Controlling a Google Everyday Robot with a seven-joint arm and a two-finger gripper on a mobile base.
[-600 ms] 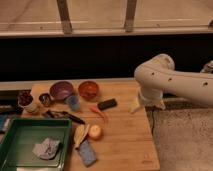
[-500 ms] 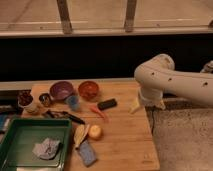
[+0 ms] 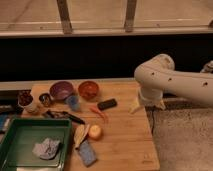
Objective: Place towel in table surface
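The towel (image 3: pixel 46 148), a crumpled pale grey-blue rag, lies inside the green tray (image 3: pixel 20 134) at the front left. The table surface (image 3: pixel 125 142) is a light-brown wooden top that carries the tray and the small items. My white arm comes in from the right and bends down over the table's right edge. The gripper (image 3: pixel 147 105) hangs there, far to the right of the towel and apart from it. Its two pale fingertips stand apart, open, with nothing between them.
A purple bowl (image 3: pixel 62 90), an orange bowl (image 3: pixel 88 90), a blue cup (image 3: pixel 73 102) and small jars stand along the back. A black block (image 3: pixel 107 104), a red tool (image 3: pixel 98 113), an orange fruit (image 3: pixel 94 131) and a blue sponge (image 3: pixel 88 152) lie mid-table.
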